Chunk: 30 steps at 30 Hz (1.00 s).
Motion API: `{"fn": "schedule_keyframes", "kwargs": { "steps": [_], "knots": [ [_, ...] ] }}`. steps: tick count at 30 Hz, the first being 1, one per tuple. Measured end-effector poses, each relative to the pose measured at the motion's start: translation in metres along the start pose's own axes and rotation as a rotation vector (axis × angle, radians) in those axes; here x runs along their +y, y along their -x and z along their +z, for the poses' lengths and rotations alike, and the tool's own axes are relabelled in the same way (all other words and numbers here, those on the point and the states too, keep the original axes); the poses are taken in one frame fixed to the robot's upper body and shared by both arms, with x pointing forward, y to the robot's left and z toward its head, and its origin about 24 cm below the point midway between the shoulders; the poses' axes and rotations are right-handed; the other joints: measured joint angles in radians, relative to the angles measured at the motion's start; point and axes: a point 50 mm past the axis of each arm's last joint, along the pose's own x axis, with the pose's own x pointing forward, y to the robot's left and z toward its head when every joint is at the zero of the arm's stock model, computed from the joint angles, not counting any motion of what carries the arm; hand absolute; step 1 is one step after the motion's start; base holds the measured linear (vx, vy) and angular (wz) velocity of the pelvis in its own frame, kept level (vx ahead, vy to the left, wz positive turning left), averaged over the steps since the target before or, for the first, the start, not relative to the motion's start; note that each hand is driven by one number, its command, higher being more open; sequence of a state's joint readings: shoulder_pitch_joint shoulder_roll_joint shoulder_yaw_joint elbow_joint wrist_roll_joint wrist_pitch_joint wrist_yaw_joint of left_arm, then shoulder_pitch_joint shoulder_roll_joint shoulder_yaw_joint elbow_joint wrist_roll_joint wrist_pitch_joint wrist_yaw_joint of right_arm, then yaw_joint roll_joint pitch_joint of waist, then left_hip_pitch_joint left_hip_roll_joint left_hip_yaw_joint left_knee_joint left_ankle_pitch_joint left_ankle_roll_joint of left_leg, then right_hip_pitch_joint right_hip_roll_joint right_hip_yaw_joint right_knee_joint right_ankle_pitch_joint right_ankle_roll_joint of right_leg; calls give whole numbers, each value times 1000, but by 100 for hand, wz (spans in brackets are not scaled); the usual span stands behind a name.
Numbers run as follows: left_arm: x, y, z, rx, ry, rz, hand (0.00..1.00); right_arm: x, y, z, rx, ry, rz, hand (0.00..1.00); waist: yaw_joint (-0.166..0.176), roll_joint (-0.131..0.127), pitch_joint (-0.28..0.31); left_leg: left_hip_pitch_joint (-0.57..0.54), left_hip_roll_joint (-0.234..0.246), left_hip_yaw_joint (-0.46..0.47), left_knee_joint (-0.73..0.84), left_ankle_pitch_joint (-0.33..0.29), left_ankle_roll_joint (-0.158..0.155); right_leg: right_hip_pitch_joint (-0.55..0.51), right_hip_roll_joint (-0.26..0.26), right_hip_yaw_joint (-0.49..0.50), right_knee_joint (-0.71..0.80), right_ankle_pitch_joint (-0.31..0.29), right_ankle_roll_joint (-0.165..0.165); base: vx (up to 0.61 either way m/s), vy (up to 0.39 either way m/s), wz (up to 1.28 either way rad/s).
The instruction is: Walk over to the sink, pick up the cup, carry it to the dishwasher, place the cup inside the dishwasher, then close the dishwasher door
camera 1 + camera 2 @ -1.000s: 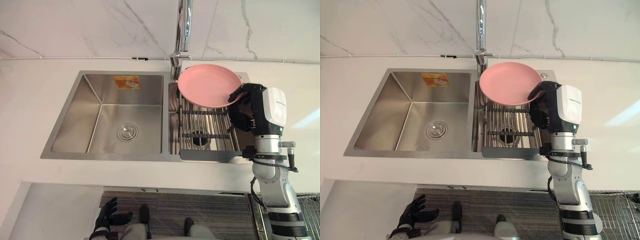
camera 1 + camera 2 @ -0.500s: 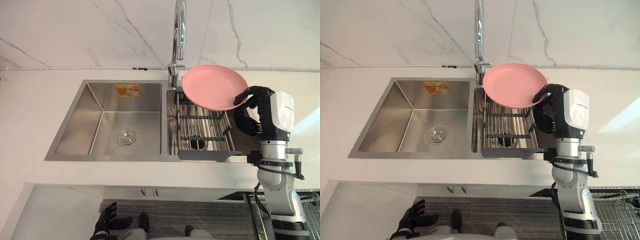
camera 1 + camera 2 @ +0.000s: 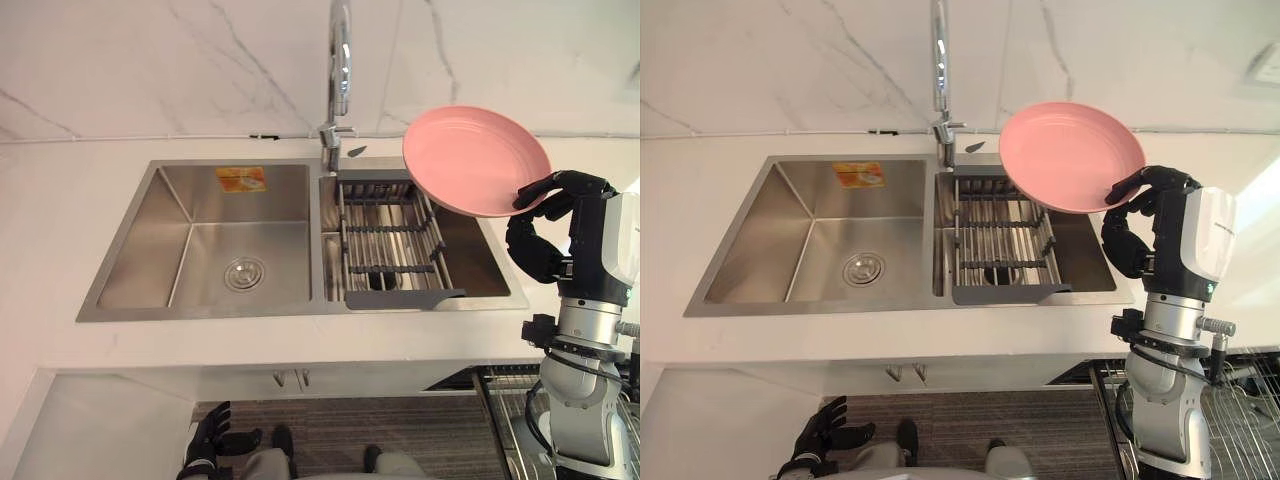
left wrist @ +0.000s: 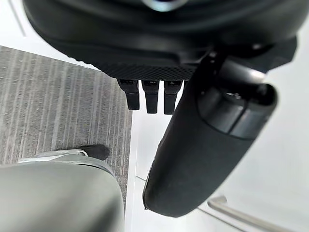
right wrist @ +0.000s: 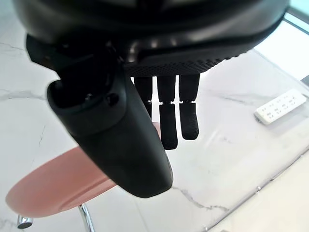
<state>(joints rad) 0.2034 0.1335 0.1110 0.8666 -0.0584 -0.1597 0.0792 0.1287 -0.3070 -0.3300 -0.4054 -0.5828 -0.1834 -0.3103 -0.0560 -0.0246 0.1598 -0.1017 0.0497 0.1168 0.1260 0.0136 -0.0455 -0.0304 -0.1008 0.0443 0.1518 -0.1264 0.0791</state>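
No cup shows; what I hold is a round pink plate [image 3: 475, 160], also seen at its edge in the right wrist view as the pink plate [image 5: 58, 186]. My right hand [image 3: 545, 225] is shut on the plate's near rim, thumb underneath, and holds it tilted in the air over the back right corner of the sink [image 3: 200, 312]. My left hand [image 3: 205, 445] hangs low beside me over the floor, fingers relaxed and holding nothing.
The steel sink has a bare left basin with a drain [image 3: 244, 272] and a dark drying rack [image 3: 385, 240] across its right basin. A chrome faucet [image 3: 340, 70] rises behind. A wire dishwasher rack [image 3: 1240, 420] shows at the lower right, under the counter edge.
My right hand has lifted the pink plate off the drying rack and carried it up and to the right. The whole view has also shifted. My left hand has stayed low.
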Motion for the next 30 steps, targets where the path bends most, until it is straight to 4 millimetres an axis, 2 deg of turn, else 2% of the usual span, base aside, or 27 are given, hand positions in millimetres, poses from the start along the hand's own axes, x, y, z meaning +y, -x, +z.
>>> {"fn": "schedule_keyframes", "kwargs": {
  "steps": [2,5,6,7,9,10,12,13,14,16,18,19,21,25,30],
  "knots": [
    [2,1,-1,4,2,6,90,-4,0,-3,9,15,-10,30,-7,-2,1,-4,3,34,4,-6,6,-25,4,41,0,5,0,-28,54,-80],
    [5,3,-8,24,23,31,90,-12,-1,-10,46,59,-46,30,-13,-5,5,-7,17,140,48,-45,23,-72,19,155,-5,46,25,-8,53,-124],
    [7,4,-9,29,38,44,90,-13,-1,-14,67,69,-58,30,-14,-6,10,-7,35,191,78,-68,30,-79,15,170,-25,52,10,-8,63,-125],
    [8,4,-9,29,63,57,90,-14,-1,-19,94,85,-64,30,-15,-5,18,-3,52,236,108,-92,35,-85,-15,80,-32,60,-47,-20,112,-124],
    [11,2,-7,23,103,78,90,-12,1,-26,132,106,-58,30,-17,-4,24,-1,84,290,142,-118,46,-93,-57,-71,-30,65,-116,-16,99,-102],
    [15,2,-8,35,114,101,90,-13,1,-29,141,122,-57,30,-15,1,30,-3,111,325,159,-133,49,-126,-67,-132,61,49,-113,-16,23,-86],
    [22,4,-12,47,128,130,90,-13,3,-30,144,135,-48,30,-14,-4,30,8,126,346,194,-157,36,-146,-78,-207,211,25,-98,-11,-12,-58],
    [24,6,-16,62,127,137,90,-14,1,-30,135,143,-48,30,-11,-11,28,15,124,361,231,-185,20,-139,-90,-243,208,3,-73,-6,-21,-59],
    [23,8,-21,79,133,140,90,-16,-1,-31,123,156,-45,30,-12,-8,27,11,130,356,256,-219,6,-117,-82,-236,160,-9,-5,0,-24,-68],
    [23,12,-27,97,141,144,90,-13,2,-40,153,170,-20,30,-4,9,17,18,126,321,230,-223,3,-99,-45,-210,85,21,-13,-2,-19,-65],
    [25,14,-32,115,150,159,90,-14,14,-52,213,204,17,30,5,9,9,29,119,305,197,-215,-5,-87,-17,-181,15,70,-13,56,-28,-61],
    [25,16,-36,124,155,163,90,-17,19,-57,236,219,25,30,2,12,6,33,118,306,188,-206,-12,-81,-12,-176,-3,81,-7,103,-38,-31],
    [27,20,-42,142,154,169,90,-22,30,-71,314,252,39,30,-11,18,3,46,116,305,172,-186,2,-54,-6,-175,-38,106,9,156,-27,-7],
    [26,25,-51,179,155,167,90,-31,51,-89,442,278,30,30,-14,29,-4,83,109,300,142,-182,2,-3,-3,-178,-92,117,11,108,-1,2],
    [22,27,-55,190,158,157,90,-27,68,-95,520,235,41,30,-14,38,-10,105,101,299,119,-176,-2,17,-4,-175,-121,128,12,-4,1,-1]
  ]
}}
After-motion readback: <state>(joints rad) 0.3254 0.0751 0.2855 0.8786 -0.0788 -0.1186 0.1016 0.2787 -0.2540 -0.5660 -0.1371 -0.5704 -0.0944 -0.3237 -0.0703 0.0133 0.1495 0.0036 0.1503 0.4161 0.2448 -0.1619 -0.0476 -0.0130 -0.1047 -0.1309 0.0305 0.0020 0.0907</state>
